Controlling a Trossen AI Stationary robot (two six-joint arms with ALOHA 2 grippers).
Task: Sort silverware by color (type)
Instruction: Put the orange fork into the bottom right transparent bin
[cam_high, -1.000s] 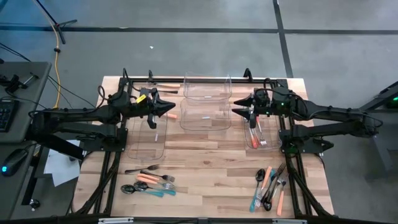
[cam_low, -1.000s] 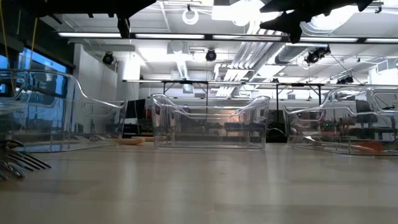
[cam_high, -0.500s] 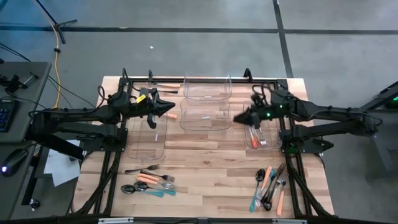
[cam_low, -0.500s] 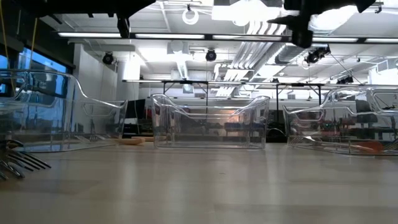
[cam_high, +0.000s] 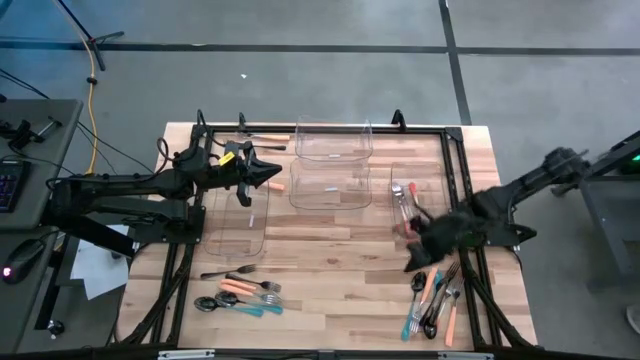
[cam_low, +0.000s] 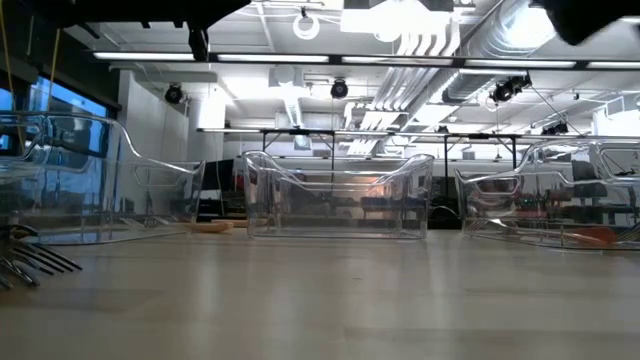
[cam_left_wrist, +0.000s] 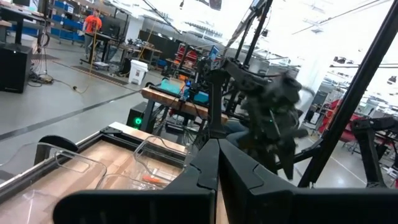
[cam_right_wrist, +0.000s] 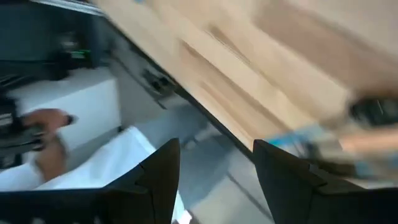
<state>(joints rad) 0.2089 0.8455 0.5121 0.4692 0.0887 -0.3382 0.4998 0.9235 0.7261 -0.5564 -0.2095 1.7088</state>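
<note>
The left hand (cam_high: 272, 176) hung over the far left part of the bench (cam_high: 330, 270), above the left clear bin (cam_high: 238, 215), with its two fingers (cam_left_wrist: 211, 171) clenched tight together and nothing between them. The right hand (cam_high: 412, 262) was well above the near right part of the bench, just beside the right-hand pile of silverware (cam_high: 432, 300). In the right wrist view its fingers (cam_right_wrist: 158, 174) stood well apart, released and empty, with grey floor beyond the bench's edge showing in the gap; that view was badly smeared, so the blue and orange shapes at its edge were probably handles from that pile.

The silverware lay in several places. The right pile held orange, blue and black-handled pieces near the front right corner. A second pile (cam_high: 240, 293) lay near the front left, with forks, spoons and orange and blue handles. A few pieces (cam_high: 405, 205) sat inside the right clear bin (cam_high: 395, 175), one with a reddish handle. One orange-handled piece (cam_high: 268, 138) lay at the far edge of the bench, behind the left bin. Two more clear bins (cam_high: 332, 165) stood in the middle at the back, one behind the other.

In the low view, dark fork tines (cam_low: 35, 260) poked in at the left edge.
</note>
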